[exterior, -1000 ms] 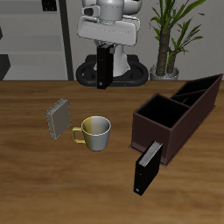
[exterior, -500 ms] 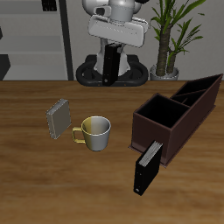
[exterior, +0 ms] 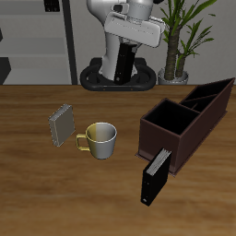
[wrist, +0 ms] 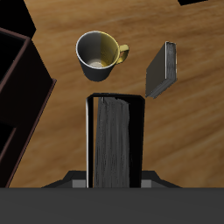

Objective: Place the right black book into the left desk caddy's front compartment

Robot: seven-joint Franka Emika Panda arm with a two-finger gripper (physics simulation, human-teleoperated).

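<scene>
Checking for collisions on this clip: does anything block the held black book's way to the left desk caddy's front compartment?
Nothing visible does. The black book hangs high in the gripper; the front compartment is open-topped, the mug off to one side.

Wooden table [exterior: 55, 194], brown plank grain, carrying four items. Left desk caddy [exterior: 181, 127]: long dark maroon open-topped box w/ inner dividers, set diagonally, its big square front compartment [exterior: 165, 123] nearest the mug. Black book [exterior: 154, 176] stands upright on the wood, touching caddy's front wall, nearer table's front edge. White mug [exterior: 100, 138] w/ yellow handle sits approx. mid-table. Grey book [exterior: 62, 125] stands just beside mug.
</scene>
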